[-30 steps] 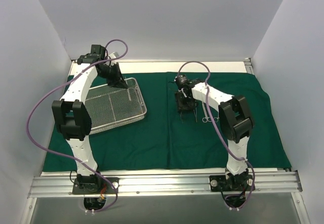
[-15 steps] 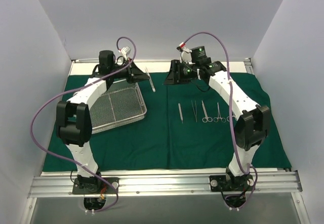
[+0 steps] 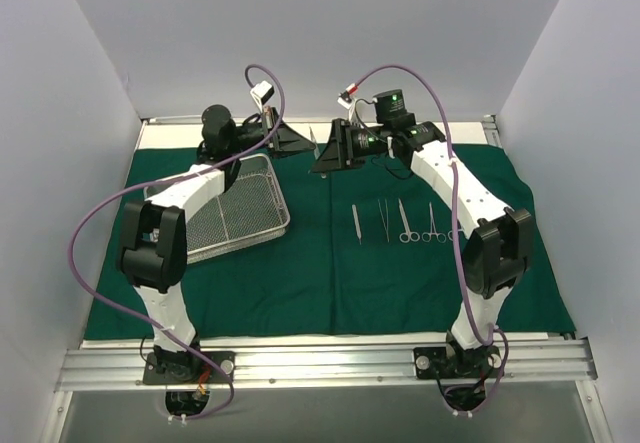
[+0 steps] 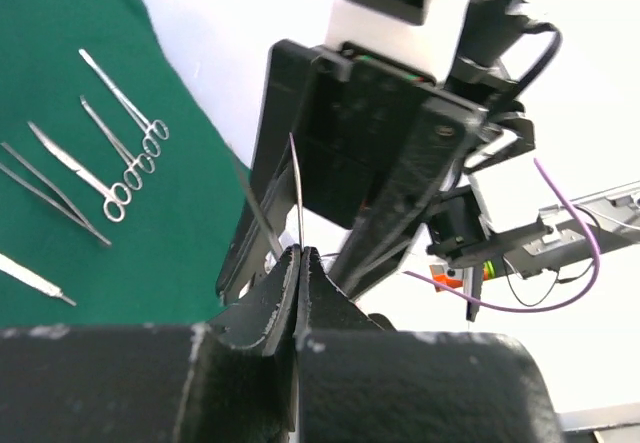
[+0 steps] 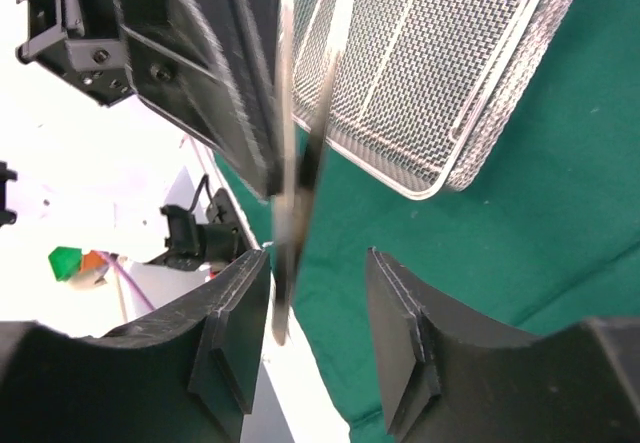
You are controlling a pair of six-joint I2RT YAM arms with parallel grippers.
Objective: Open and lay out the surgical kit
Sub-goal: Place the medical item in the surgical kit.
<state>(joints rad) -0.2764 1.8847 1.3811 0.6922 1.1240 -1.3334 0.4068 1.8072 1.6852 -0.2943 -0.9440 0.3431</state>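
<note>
My left gripper (image 3: pixel 306 145) is raised over the back middle of the dark green cloth (image 3: pixel 300 273), shut on slim steel tweezers (image 4: pixel 297 188) that stick out past its tips (image 4: pixel 297 253). My right gripper (image 3: pixel 322 157) faces it from the right. Its fingers (image 5: pixel 245 293) are open on either side of the blurred tweezers (image 5: pixel 290 213), which hang close to the left finger. The silver wire-mesh tray (image 3: pixel 225 218) lies at the left with nothing visible in it. Several steel instruments (image 3: pixel 405 221) lie in a row on the cloth to the right; the left wrist view shows these instruments (image 4: pixel 110 178) too.
White walls close in the back and both sides. A bare white strip of table (image 3: pixel 440 131) runs behind the cloth. Purple cables (image 3: pixel 95 223) loop off both arms. The tray's rim (image 5: pixel 440 178) lies to the right of the left gripper in the right wrist view.
The left gripper lifted the tweezers out of the tray and swung right. The right gripper left the row of instruments, rose to the back and now brackets the tweezers.
</note>
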